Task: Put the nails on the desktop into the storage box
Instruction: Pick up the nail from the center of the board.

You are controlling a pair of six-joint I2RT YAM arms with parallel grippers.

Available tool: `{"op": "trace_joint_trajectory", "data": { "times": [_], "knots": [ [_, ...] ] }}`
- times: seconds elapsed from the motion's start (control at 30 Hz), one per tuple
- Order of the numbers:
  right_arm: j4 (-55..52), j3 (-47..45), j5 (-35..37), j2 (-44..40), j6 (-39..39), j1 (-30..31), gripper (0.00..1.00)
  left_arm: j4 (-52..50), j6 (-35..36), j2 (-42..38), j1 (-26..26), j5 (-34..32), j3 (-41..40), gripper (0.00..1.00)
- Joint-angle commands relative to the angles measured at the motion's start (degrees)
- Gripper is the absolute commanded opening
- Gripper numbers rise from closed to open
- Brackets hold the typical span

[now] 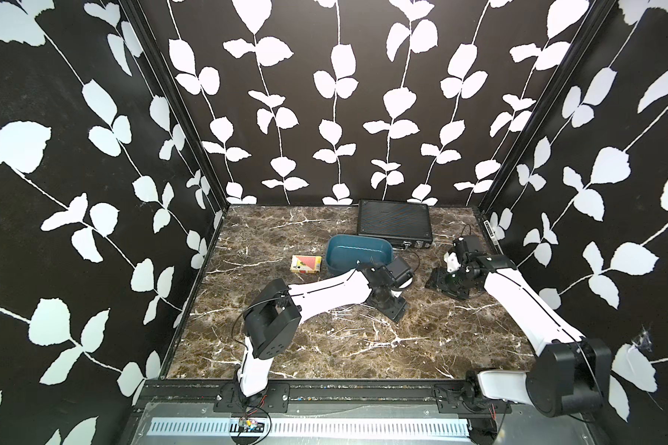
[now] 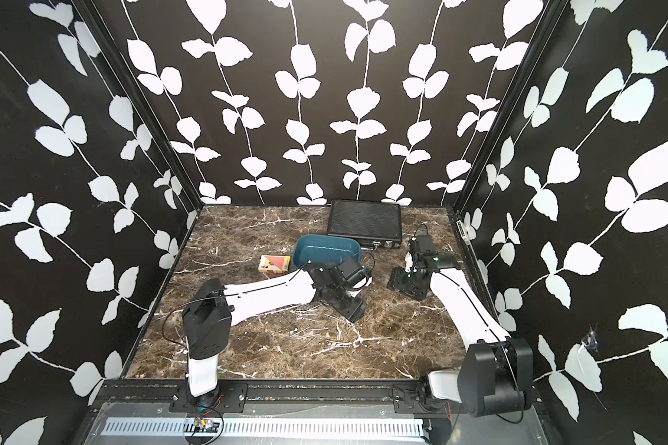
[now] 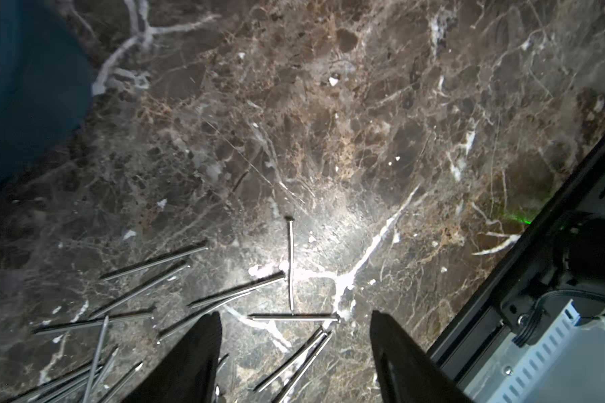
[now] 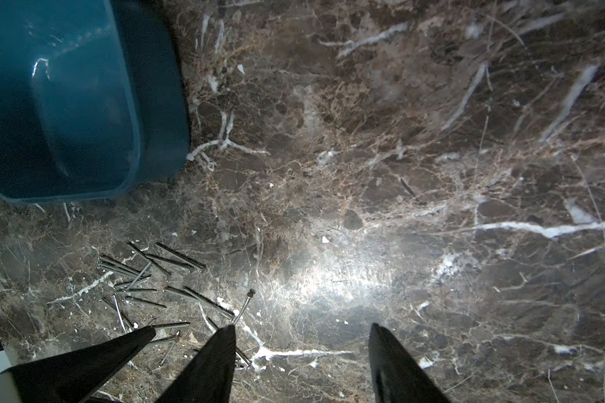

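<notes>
Several thin silvery nails [image 1: 348, 327] [image 2: 313, 327] lie scattered on the brown marble desktop [image 1: 286, 231], in front of the teal storage box [image 1: 351, 250] [image 2: 324, 250]. My left gripper [image 1: 396, 308] [image 3: 296, 314] hangs low over the right end of the scatter. It is open, and a few nails [image 3: 290, 265] lie on the marble between and ahead of its fingers. My right gripper [image 1: 440, 283] [image 4: 301, 326] is open over bare marble to the right of the nails [image 4: 140, 275], with nothing between its fingers. The storage box [image 4: 67, 104] [image 3: 25, 104] shows in both wrist views.
A black ribbed case [image 1: 394, 221] lies against the back wall behind the storage box. A small orange-white card box [image 1: 305, 265] sits left of the storage box. The black front rail [image 3: 538, 244] runs close beside the left gripper in its wrist view.
</notes>
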Motion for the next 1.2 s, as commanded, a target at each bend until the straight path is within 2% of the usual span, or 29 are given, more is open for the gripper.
{"op": "trace_joint_trajectory", "data": {
  "times": [0.0, 0.27, 0.77, 1.03, 1.17],
  "knots": [
    [0.50, -2.40, -0.67, -1.48, -0.48, -0.62, 0.63, -2.26, -1.00, 0.09, -1.45, -2.24, -0.30, 0.69],
    [1.54, -2.95, -1.87, -1.37, -0.65, -0.68, 0.64, -2.52, -0.50, 4.53, -3.42, -4.25, 2.97, 0.68],
    [1.80, -3.63, -3.51, -1.73, -1.36, -0.63, 0.64, -3.40, 0.98, 11.67, -3.90, -6.83, 7.07, 0.58],
    [2.05, -3.39, -3.42, -1.61, -2.01, -0.78, 0.64, -5.55, 1.51, 14.66, -3.88, -6.85, 9.01, 0.49],
    [2.59, -3.30, -3.73, -1.18, -1.82, -0.81, 0.64, -7.90, 1.95, 16.06, -3.97, -8.01, 9.48, 0.41]
  ]
}}
